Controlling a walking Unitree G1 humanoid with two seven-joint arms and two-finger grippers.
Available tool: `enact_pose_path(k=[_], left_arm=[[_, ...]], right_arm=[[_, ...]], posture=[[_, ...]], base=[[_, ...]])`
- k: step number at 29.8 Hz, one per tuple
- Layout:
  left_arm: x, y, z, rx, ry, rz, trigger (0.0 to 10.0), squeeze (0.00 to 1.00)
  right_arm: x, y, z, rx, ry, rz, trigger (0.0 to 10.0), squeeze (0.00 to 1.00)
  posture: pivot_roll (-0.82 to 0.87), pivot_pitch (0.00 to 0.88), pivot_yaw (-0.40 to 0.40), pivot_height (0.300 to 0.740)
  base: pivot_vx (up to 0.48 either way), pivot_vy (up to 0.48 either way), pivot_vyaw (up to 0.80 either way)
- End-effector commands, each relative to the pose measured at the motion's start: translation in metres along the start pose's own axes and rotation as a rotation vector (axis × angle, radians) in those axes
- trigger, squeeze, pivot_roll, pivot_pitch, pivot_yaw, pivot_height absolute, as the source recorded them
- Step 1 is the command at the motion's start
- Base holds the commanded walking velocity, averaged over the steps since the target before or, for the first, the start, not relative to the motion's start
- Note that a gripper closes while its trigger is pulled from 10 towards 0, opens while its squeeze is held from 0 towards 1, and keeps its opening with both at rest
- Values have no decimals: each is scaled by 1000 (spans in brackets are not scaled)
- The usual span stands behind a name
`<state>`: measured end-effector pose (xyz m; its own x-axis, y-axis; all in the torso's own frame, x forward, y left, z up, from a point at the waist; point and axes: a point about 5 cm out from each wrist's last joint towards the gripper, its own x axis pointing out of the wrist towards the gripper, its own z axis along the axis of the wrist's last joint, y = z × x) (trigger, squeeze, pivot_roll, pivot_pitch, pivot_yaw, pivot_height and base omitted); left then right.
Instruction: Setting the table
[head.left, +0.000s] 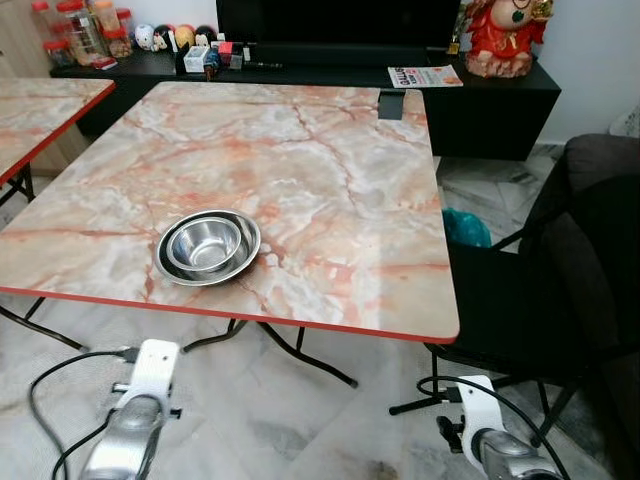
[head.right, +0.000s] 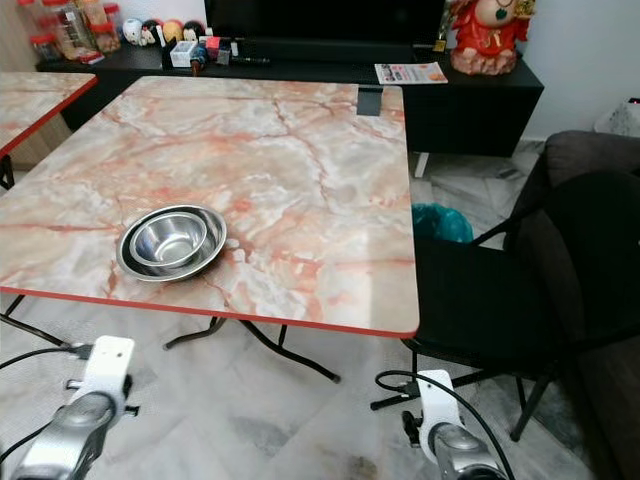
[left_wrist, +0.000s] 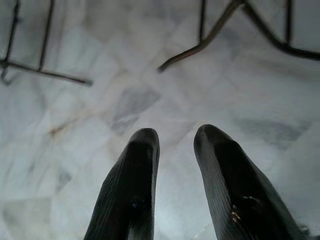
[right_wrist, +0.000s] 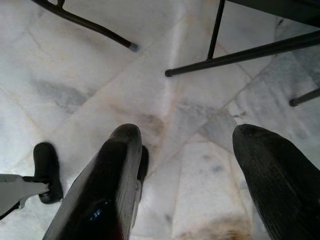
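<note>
Two nested steel bowls (head.left: 208, 246) sit on the marble-patterned table (head.left: 330, 170) near its front edge, left of centre. Both silver arms hang low in front of the table, over the floor. The left gripper (left_wrist: 175, 142) points down at the marble floor tiles, its two black fingers (left_wrist: 135, 180) a small gap apart with nothing between them. The right gripper (right_wrist: 187, 145) also faces the floor, its fingers (right_wrist: 112, 170) spread wide and empty. The left wrist (head.left: 150, 375) and right wrist (head.left: 478, 410) show at the bottom of the head views.
A black chair (head.left: 540, 290) stands at the table's right side. A second marble table (head.left: 40, 110) is at the left. A black sideboard (head.left: 480, 95) with jars, a red figurine (head.left: 500, 35) and a paper runs along the back wall. Folding table legs (left_wrist: 210, 35) cross the floor.
</note>
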<state>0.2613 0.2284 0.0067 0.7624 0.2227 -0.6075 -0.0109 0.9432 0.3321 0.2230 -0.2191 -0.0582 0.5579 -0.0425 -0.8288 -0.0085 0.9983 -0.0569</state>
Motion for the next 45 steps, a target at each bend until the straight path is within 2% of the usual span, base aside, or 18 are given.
enact_pose_path(k=[1,5,9,12,14,17,21,25,28,31,36,40,45], left_arm=[[8,-6,-4,-13,0,-34,10000,0],[12,-9,-1,-43,-18,-40,10000,0],[16,-37,-16,-107,25,-144,10000,0],[16,-41,-19,-127,43,-150,10000,0],[15,-47,-26,-193,77,-150,10000,0],[13,-53,-34,-221,116,-152,10000,0],[10,-59,-45,-197,151,-161,10000,0],[10,-60,-46,-201,138,-172,10000,0],[9,-62,-49,-164,146,-177,10000,0],[6,-66,-55,-160,171,-176,10000,0],[6,-67,-55,-159,162,-175,10000,0],[6,-67,-55,-156,165,-169,10000,0],[6,-66,-57,-154,168,-166,10000,0]], right_arm=[[1,5,6,47,-38,8,10000,0],[1,5,7,53,-24,-1,10000,0],[3,12,17,126,-38,-23,10000,0],[3,14,17,131,-28,-20,10000,0],[3,18,17,124,-15,-12,10000,0],[4,24,17,124,-11,-2,10000,0],[4,28,15,169,-2,1,10000,0],[5,33,9,142,21,6,10000,0],[5,36,6,159,24,11,10000,0],[5,37,9,176,16,15,10000,0],[5,38,6,181,29,4,10000,0],[4,28,1,183,39,-7,10000,0],[4,26,0,216,44,-18,10000,0]], posture=[[-86,35,8,740],[-94,41,8,740],[-95,46,5,740],[-93,49,3,740],[-92,51,2,740],[-92,51,2,740],[-84,52,-1,740],[-82,50,-1,740],[-94,53,2,740],[-100,55,4,740],[-91,56,1,740],[-91,52,5,740],[-91,44,7,740]], base=[[0,0,0],[0,0,0],[0,0,0],[0,0,0],[0,0,0],[0,0,0],[0,0,0],[0,0,0],[0,0,0],[0,0,0],[0,0,0],[0,270,0],[0,392,-99]])
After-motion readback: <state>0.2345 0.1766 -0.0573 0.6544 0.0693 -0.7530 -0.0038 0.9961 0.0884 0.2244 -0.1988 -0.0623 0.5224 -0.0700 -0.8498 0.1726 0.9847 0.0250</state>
